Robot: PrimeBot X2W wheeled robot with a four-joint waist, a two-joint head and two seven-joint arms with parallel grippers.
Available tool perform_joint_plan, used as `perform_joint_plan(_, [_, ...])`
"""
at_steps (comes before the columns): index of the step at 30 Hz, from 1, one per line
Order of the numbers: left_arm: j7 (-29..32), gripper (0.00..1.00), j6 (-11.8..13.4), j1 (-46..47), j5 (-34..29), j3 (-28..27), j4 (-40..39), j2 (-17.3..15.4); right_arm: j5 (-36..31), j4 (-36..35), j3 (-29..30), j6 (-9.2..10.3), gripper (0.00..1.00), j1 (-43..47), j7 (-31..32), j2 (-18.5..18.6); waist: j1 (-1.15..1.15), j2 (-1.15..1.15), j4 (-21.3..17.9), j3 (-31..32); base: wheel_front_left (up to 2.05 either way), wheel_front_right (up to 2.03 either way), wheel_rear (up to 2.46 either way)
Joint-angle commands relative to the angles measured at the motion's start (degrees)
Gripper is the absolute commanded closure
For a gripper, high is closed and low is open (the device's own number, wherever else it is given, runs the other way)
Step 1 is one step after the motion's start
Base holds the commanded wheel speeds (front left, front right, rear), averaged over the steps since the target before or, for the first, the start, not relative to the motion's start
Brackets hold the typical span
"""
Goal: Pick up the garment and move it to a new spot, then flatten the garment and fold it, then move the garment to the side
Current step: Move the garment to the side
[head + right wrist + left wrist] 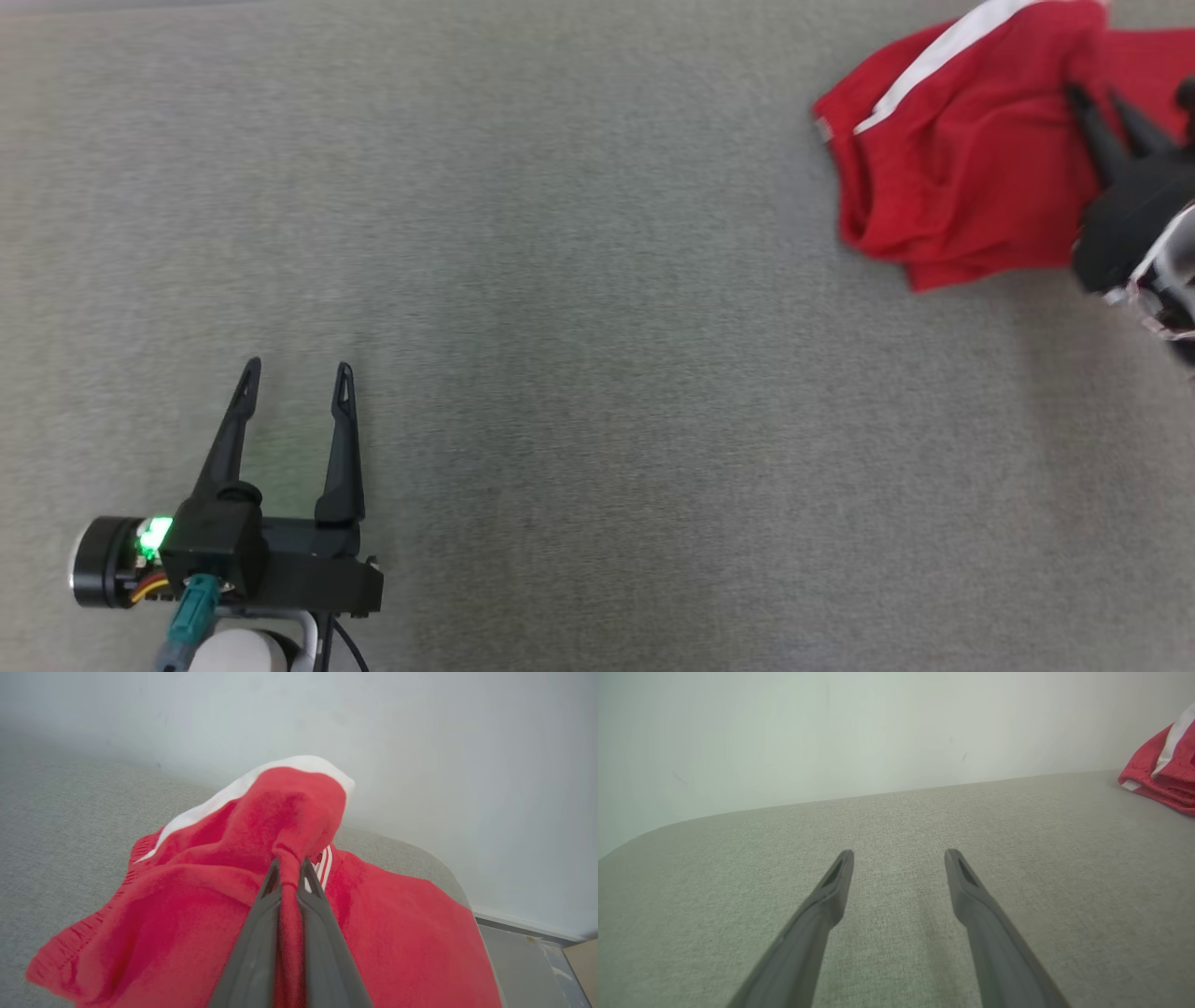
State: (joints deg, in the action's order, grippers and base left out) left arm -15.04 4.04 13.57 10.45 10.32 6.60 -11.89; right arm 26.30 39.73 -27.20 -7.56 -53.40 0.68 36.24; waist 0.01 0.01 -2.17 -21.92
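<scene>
Two pairs of jaws are above the grey cloth-covered bench (597, 373), and only one pair has something between them. The right jaws are pressed together and pinch a raised fold of the red knitted garment with a white stripe (952, 168). In the right wrist view, the red cloth (187, 914) runs up between the two dark fingers (261, 933) and makes a small peak just past their tips. The rest of the garment is spread loosely on the bench on both sides of these jaws. The garment is crumpled and lies at the far right part of the bench, near its rounded far right corner. The left jaws are spread wide, with bare bench between the long dark fingers (229, 439), and they hold nothing. They are at the near left part of the bench, well apart from the garment. In the left wrist view, the garment (1169, 781) shows at the right edge, far beyond the fingers (817, 924).
</scene>
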Motion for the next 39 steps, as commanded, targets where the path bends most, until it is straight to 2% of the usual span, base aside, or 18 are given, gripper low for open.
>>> perform_joint_plan(1, [-0.16, 0.0, 0.21, 0.88, -0.56, -0.14, -0.92, -0.56, 1.42, -1.55, -0.91, 0.15, 1.0, -1.62, 1.98, 2.06, -0.01, -0.01, -2.94, -2.41, 0.0, 0.0, 0.0])
perform_joint_plan(7, [0.52, 0.0, 0.26, 1.96, -1.71, -0.17, -4.46, -2.58, 3.86, -2.96, -2.67, 0.15, 1.0, -6.48, 6.87, 7.03, -0.01, -0.01, -5.22, -6.0, 0.0, 0.0, 0.0])
perform_joint_plan(8, [0.52, 0.0, 0.26, 1.96, -1.71, -0.17, -4.46, -2.58, 3.86, -2.96, -2.67, 0.15, 1.0, -6.48, 6.87, 7.03, -0.01, -0.01, -5.22, -6.0, 0.0, 0.0, 0.0])
perform_joint_plan(13, [2.04, 0.0, 0.57, 2.73, -3.17, 0.21, -9.43, -4.0, 4.57, -0.98, -3.37, 0.15, 1.0, -10.17, 8.07, 12.11, -0.01, -0.01, -5.72, -9.2, 0.0, 0.0, 0.0])
perform_joint_plan(17, [3.23, 0.0, 1.16, 3.12, -4.51, 0.18, -14.6, -5.34, 2.68, 2.08, -4.1, 0.15, 1.0, -12.53, 7.22, 15.28, -0.01, -0.01, -5.74, -11.38, 0.0, 0.0, 0.0])
perform_joint_plan(22, [5.13, 0.0, 1.89, 3.21, -6.36, 0.11, -21.07, -6.82, -0.43, 6.51, -4.49, 0.15, 1.0, -16.58, 5.38, 16.16, -0.01, -0.01, -5.62, -13.84, 0.0, 0.0, 0.0])
perform_joint_plan(29, [7.54, 0.0, 2.51, 3.17, -7.66, 0.06, -27.21, -8.1, -4.73, 14.03, -4.63, 0.16, 1.0, -21.07, 4.11, 14.9, -0.01, -0.01, -5.17, -16.15, 0.0, 0.0, 0.0])
perform_joint_plan(30, [7.61, 0.0, 2.56, 2.95, -7.72, -0.02, -27.55, -8.2, -4.95, 15.01, -4.47, 0.16, 0.97, -21.4, 3.69, 14.38, -0.01, -0.01, -5.16, -16.21, 0.0, 0.0, 0.0])
perform_joint_plan(31, [7.68, 0.0, 2.65, 2.7, -7.72, -0.14, -27.84, -8.3, -5.26, 15.77, -4.19, 0.15, 0.65, -21.87, 2.84, 13.99, -0.01, -0.01, -5.17, -16.23, 0.0, 0.0, 0.0])
perform_joint_plan(32, [7.73, 0.0, 2.86, 2.38, -7.7, -0.23, -28.03, -8.31, -5.59, 16.58, -3.9, 0.15, 0.0, -22.19, 2.06, 13.78, -0.01, -0.01, -5.18, -16.19, 0.0, 0.0, 0.0])
perform_joint_plan(36, [7.14, 0.0, 3.33, 1.37, -6.86, -0.66, -26.88, -8.24, -7.09, 19.33, -3.21, 0.15, 0.0, -23.01, -0.56, 12.76, -0.01, -0.01, -5.47, -14.8, 0.0, 0.0, 0.0])
perform_joint_plan(39, [5.64, 0.0, 3.71, -0.07, -5.18, -0.98, -23.83, -7.34, -7.1, 19.09, -1.95, 0.15, 0.0, -22.75, -6.62, 10.72, -0.01, -0.01, -5.59, -11.27, 0.0, 0.0, 0.0])
